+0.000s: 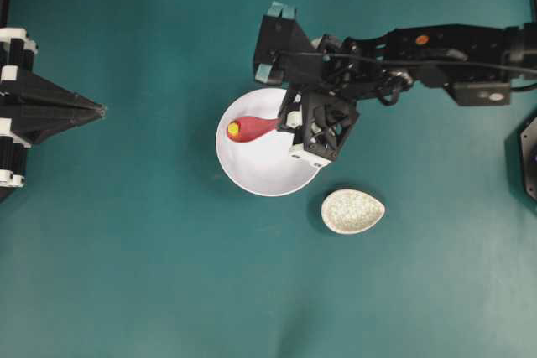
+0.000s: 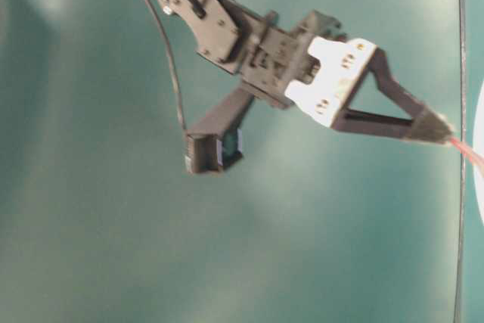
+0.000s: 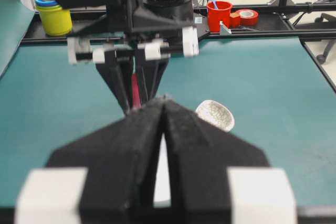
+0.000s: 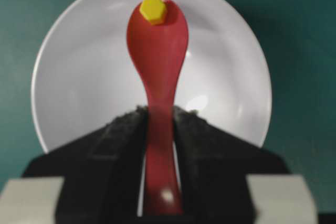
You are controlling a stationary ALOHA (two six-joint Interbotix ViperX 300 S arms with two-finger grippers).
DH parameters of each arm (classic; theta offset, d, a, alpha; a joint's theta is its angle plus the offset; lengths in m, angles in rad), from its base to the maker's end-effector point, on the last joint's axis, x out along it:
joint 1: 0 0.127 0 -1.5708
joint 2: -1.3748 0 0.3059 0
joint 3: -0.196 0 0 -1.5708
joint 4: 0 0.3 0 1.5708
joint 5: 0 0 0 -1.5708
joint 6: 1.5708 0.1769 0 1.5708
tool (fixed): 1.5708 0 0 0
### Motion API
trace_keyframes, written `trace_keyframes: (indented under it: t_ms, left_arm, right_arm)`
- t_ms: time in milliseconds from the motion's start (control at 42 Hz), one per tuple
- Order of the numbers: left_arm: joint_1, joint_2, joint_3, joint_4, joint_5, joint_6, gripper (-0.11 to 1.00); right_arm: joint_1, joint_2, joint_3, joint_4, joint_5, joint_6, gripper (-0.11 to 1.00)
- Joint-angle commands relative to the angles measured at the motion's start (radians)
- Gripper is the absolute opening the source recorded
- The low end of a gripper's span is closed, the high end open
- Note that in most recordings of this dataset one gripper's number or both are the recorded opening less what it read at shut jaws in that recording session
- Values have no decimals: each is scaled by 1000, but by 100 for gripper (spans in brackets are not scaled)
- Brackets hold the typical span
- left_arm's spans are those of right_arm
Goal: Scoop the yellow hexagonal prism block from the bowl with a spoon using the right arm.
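The right arm's black pincer clamps the glossy red spoon, handle pointing at 3 o'clock overhead; the tiny yellow hexagonal block sits at its scoop's tip above the white round bowl.

A bright yellow hexagonal block is seen against a glossy pinkish-red spoon and a plain white round bowl. A speckled off-white egg-shaped dish is set on a teal tabletop.
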Motion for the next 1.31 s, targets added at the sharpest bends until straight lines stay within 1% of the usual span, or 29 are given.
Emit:
trace_keyframes:
  t_ms: [0,95,238,357,500,571,738,1286]
  left_arm:
    - [2,6,-28,-2,0,-2,0]
    - [0,5,-28,-2,0,-2,0]
    - [2,6,-28,-2,2,-2,0]
    - [2,5,-28,-2,2,-2,0]
    - [0,6,-28,-2,2,-2,0]
    - [0,5,-28,-2,2,-2,0]
    - [2,5,-28,-2,2,-2,0]
    - [2,-2,-28,-2,2,-6,0]
  right_arm:
    - [2,-58,0,0,-15,0,22]
    - [3,-97,17,2,-52,0,22]
    - [9,-173,57,2,-160,-8,22]
    - [17,-258,110,2,-255,-9,22]
    - [28,-356,199,2,-385,-3,22]
    - [28,-394,230,3,-420,2,22]
    - [31,-439,261,6,-431,2,22]
    - [31,-439,261,6,-426,0,22]
